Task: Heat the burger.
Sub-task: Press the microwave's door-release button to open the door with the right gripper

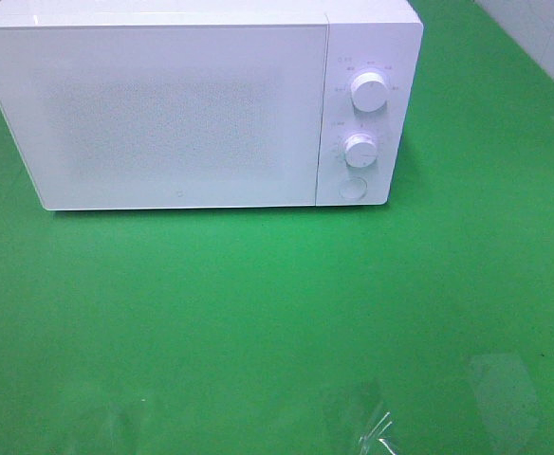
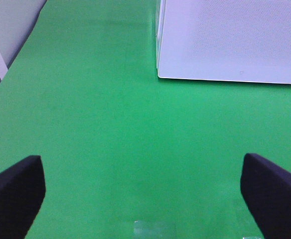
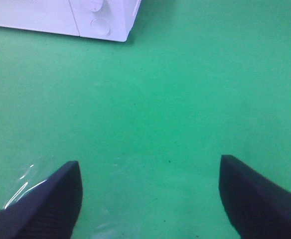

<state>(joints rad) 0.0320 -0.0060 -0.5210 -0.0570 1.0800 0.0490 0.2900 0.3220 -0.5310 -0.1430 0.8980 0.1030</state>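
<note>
The burger is out of view in all three views. A white microwave [image 1: 182, 109] stands at the back of the green table with its door shut; two dials [image 1: 368, 92] and a round button [image 1: 354, 188] sit on its right panel. My left gripper [image 2: 143, 191] is open above bare green cloth, the microwave's lower left corner [image 2: 160, 74] ahead of it. My right gripper [image 3: 148, 191] is open too, nothing between its fingers, with the microwave's button corner [image 3: 101, 26] ahead. Neither gripper shows in the exterior high view.
Green cloth [image 1: 277, 313] covers the table in front of the microwave. Faint shiny reflections [image 1: 372, 427] lie near the front edge. A white wall [image 1: 543, 38] borders the back right, and the table's left edge [image 2: 16, 55] shows in the left wrist view.
</note>
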